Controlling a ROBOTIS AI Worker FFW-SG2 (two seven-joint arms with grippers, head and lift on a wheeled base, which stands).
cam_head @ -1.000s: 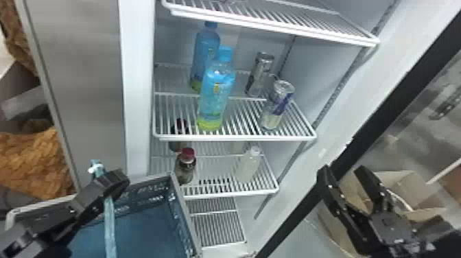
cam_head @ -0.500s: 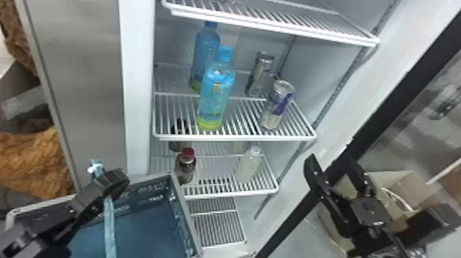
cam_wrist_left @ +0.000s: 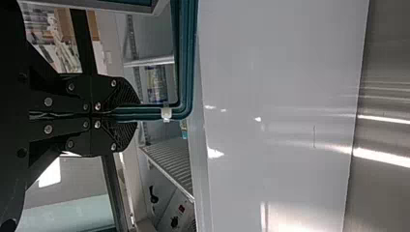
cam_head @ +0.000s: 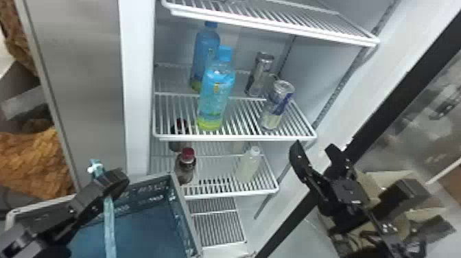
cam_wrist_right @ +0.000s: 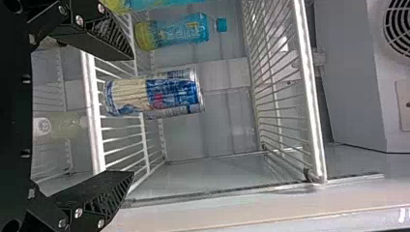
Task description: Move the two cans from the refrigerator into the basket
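Note:
Two cans stand on the middle shelf's right side: the front can (cam_head: 277, 105) near the shelf edge, the rear can (cam_head: 260, 74) behind it. My right gripper (cam_head: 314, 151) is open, below and right of the front can. In the right wrist view, the front can (cam_wrist_right: 153, 95) lies beyond the open gripper (cam_wrist_right: 130, 116), nothing between its fingers, with the rear can partly hidden. At the lower left, my left gripper (cam_head: 106, 185) holds the handle of the blue basket (cam_head: 187, 214). The left wrist view has that gripper (cam_wrist_left: 116, 113) shut on the handle (cam_wrist_left: 188, 63).
Two blue bottles, the front one (cam_head: 216, 94), stand left of the cans on the shelf (cam_head: 236, 138). Another shelf (cam_head: 274, 27) hangs above. Dark red-capped and pale bottles (cam_head: 249, 164) stand below. The black-edged door (cam_head: 380, 99) and a cardboard box (cam_head: 368, 178) are at the right.
My right gripper has moved left and slightly up, closer to the shelf with the cans. The left gripper, the basket and the cans have stayed put.

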